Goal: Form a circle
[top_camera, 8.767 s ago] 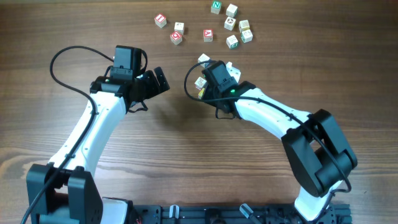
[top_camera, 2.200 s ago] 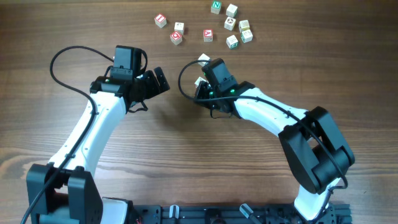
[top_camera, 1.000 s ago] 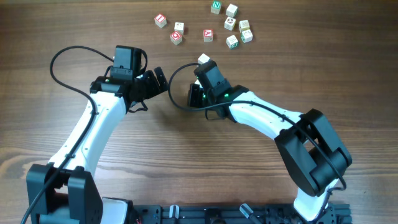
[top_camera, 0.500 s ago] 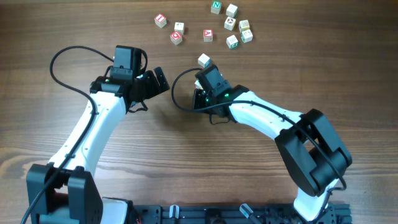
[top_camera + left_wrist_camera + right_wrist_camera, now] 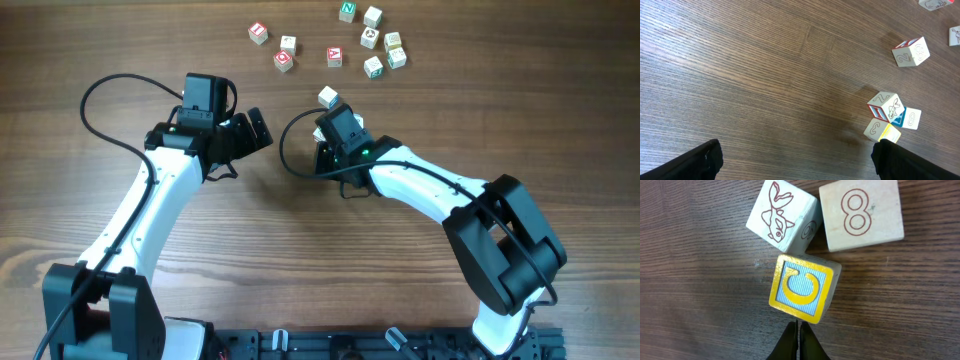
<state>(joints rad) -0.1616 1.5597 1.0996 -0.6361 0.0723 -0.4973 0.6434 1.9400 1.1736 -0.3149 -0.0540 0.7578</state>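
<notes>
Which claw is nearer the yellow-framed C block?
Right. The right claw, shut, points at the yellow-framed C block from just beside it; the left claw, open, hangs well apart.

C cube (image 5: 801, 287): yel frame w/ blue stripes.

At the upper right of the left wrist view, the frame edge cuts off two pale wooden letter cubes (image 5: 954, 36). Overhead, the white right arm (image 5: 400, 178) covers most of the cluster of three cubes (image 5: 890, 116).

Right end effector (image 5: 322, 121) near lone white cube (image 5: 327, 97); left end effector (image 5: 255, 128) apart; scattered cubes (image 5: 372, 40) beyond.
</notes>
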